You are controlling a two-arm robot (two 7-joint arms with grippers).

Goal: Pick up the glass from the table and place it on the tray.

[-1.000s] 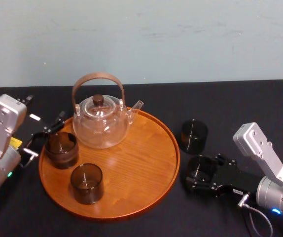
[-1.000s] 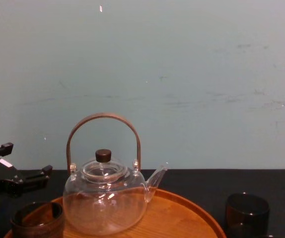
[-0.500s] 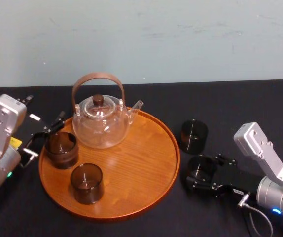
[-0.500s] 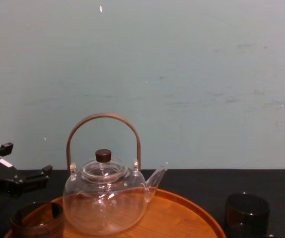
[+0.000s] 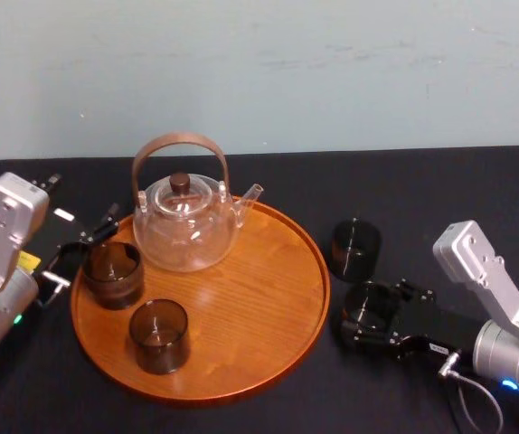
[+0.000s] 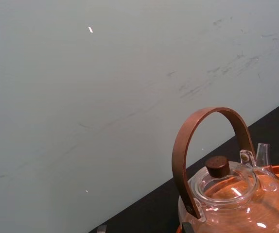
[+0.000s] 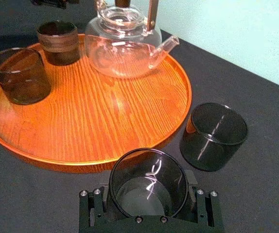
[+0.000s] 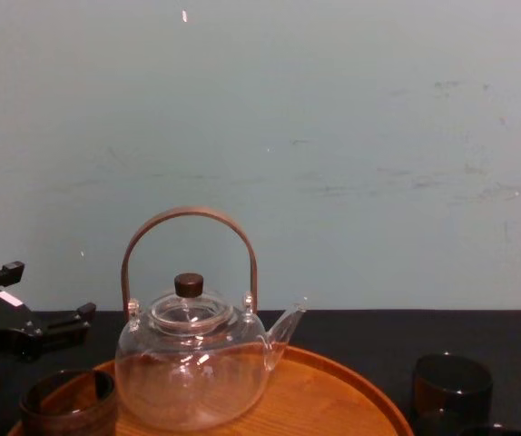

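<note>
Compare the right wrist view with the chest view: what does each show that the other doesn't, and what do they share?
Right wrist, not chest: the glass whole inside the right gripper on the table, plus the near tumbler on the tray. Chest, not right wrist: the top of the teapot's arched handle. Both: the teapot, the tray, the left tumbler, the spare tumbler on the table.

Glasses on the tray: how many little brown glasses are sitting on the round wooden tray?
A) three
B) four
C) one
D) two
D: on the tray stand one glass beside the teapot and a front glass. Two more are on the table: a far glass and a near glass with the right gripper around it. The left gripper is at the tray's left edge.
</note>
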